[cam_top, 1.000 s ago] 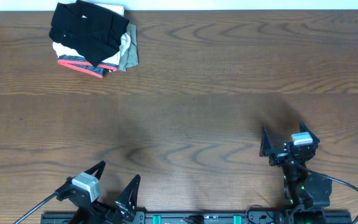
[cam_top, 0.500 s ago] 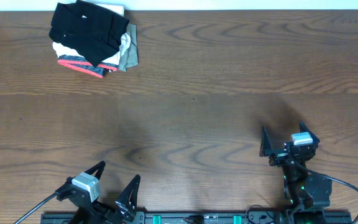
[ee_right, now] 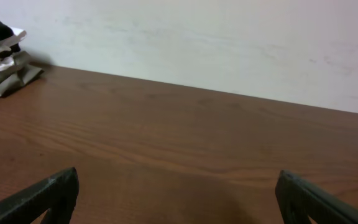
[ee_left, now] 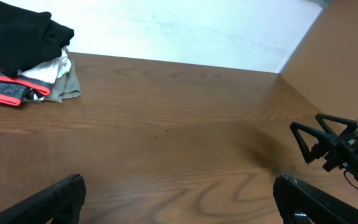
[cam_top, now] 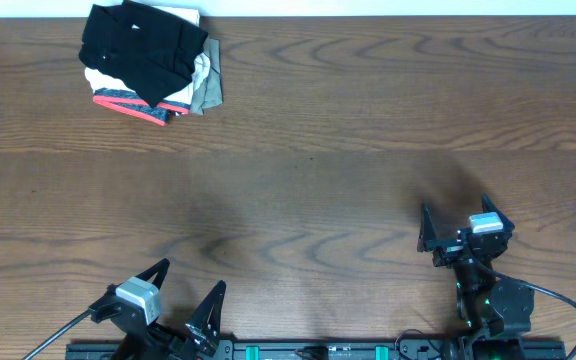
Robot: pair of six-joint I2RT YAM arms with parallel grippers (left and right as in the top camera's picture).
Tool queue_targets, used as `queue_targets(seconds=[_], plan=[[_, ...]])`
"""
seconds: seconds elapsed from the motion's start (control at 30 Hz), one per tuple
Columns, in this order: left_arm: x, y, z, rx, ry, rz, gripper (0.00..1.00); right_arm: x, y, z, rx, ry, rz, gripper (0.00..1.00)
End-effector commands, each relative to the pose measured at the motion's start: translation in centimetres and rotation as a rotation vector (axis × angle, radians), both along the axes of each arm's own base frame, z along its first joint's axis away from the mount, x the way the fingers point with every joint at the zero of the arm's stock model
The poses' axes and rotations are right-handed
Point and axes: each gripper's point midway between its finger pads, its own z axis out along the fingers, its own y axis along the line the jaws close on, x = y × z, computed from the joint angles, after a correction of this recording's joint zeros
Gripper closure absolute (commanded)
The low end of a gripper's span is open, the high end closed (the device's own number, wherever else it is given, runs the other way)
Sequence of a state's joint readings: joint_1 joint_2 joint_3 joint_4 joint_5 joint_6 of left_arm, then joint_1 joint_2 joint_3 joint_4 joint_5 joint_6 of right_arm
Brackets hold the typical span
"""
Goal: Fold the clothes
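Since the black shirt (cam_top: 143, 45) sits folded atop the garment stack (cam_top: 118, 98) at the far left corner of the table (cam_top: 318, 150), we judge folding done; our left gripper (cam_top: 191, 275) and right gripper (cam_top: 454, 207) rest spread, empty, well apart from it.

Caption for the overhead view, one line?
Black shirt atop the garment stack, far-left table corner; left gripper and right gripper open, empty.

Bare wood mid-frame, one pile upper left

The table (cam_top: 348, 120) lies open from centre to right edge; the stacked garments (cam_top: 206, 90) under the black shirt (cam_top: 138, 45) block only the upper left corner.
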State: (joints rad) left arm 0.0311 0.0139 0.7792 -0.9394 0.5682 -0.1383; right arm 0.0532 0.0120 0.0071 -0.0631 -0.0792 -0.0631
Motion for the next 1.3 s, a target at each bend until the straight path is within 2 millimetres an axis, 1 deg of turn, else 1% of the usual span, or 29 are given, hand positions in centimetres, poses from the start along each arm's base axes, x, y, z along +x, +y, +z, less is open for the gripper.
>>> queue_targets(seconds=[0.0,0.07,0.13,0.4,0.57,0.63,0.77,0.9,1.0,1.17,1.27], plan=[[-0.1,0.1,-0.2,-0.007,0.012,0.009,0.02,0.0,-0.2,0.0,-0.001,-0.001,-0.006,0.01],[-0.3,-0.3,-0.3,-0.044,0.036,-0.005,0.02,0.0,-0.2,0.0,-0.001,-0.001,-0.006,0.01],[0.0,0.2,-0.7,-0.046,0.047,0.024,0.02,0.0,-0.2,0.0,-0.001,-0.001,-0.006,0.01],[3.6,2.8,-1.0,-0.006,-0.033,0.179,0.02,0.0,-0.2,0.0,-0.001,-0.001,-0.006,0.01],[6.0,2.8,-0.5,0.036,-0.154,0.167,0.02,0.0,-0.2,0.0,-0.001,-0.001,-0.006,0.01],[6.7,2.7,-0.4,0.072,-0.200,0.150,0.02,0.0,-0.2,0.0,-0.001,-0.001,-0.006,0.01],[7.8,2.5,-1.2,0.119,-0.246,0.135,0.02,0.0,-0.2,0.0,-0.001,-0.001,-0.006,0.01],[9.0,3.0,-2.0,0.121,-0.262,0.163,0.02,0.0,-0.2,0.0,-0.001,-0.001,-0.006,0.01],[9.7,4.1,-2.6,0.092,-0.249,0.235,0.02,0.0,-0.2,0.0,-0.001,-0.001,-0.006,0.01],[10.4,5.8,-3.4,0.080,-0.226,0.341,0.02,0.0,-0.2,0.0,-0.001,-0.001,-0.006,0.01],[10.8,7.4,-4.5,0.019,-0.180,0.442,0.02,0.0,-0.2,0.0,-0.001,-0.001,-0.006,0.01]])
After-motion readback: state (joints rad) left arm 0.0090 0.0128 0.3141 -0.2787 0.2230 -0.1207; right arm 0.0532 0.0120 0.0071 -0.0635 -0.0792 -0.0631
